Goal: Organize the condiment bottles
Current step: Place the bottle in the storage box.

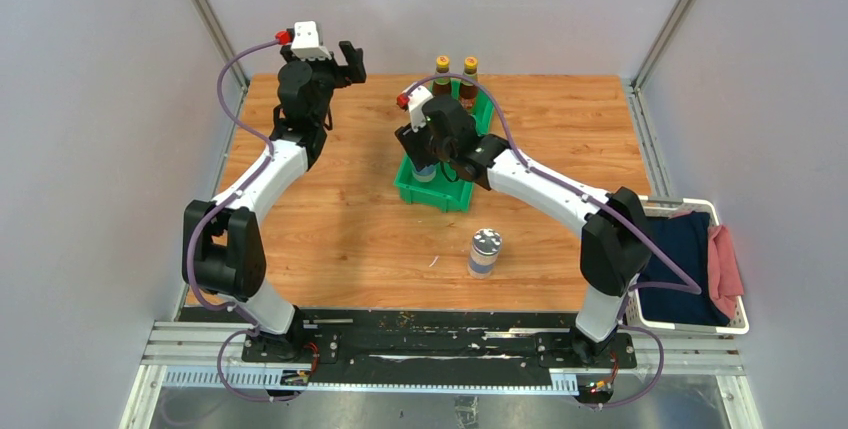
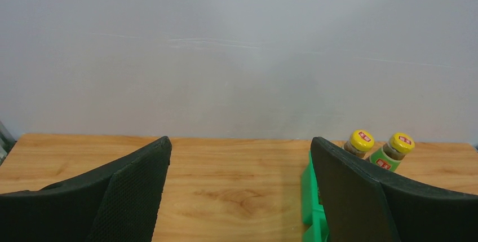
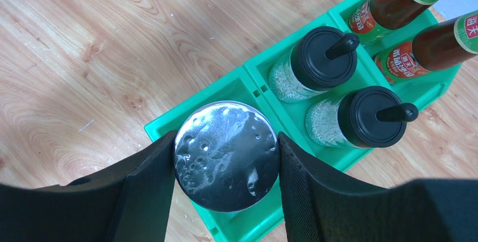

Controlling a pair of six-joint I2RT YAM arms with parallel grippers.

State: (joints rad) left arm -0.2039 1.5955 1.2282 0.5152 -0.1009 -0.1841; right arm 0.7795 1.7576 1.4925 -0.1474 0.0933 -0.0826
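My right gripper (image 3: 225,166) is shut on a silver-lidded jar (image 3: 226,154), held upright above the near compartment of the green bin (image 3: 163,126). Two black-capped shakers (image 3: 317,61) (image 3: 363,119) stand in the middle compartment. Two brown yellow-capped bottles (image 3: 394,2) (image 3: 434,44) stand in the far one. The second silver-lidded jar (image 1: 484,252) stands on the table in front of the bin (image 1: 432,196). My left gripper (image 1: 352,61) is open and empty, raised at the back left. Its wrist view shows the bottles' caps (image 2: 359,141) past its right finger.
A white basket (image 1: 735,327) with dark blue and pink cloths sits off the table's right edge. Grey walls close in the back and sides. My right arm reaches across the table's right half to the bin.
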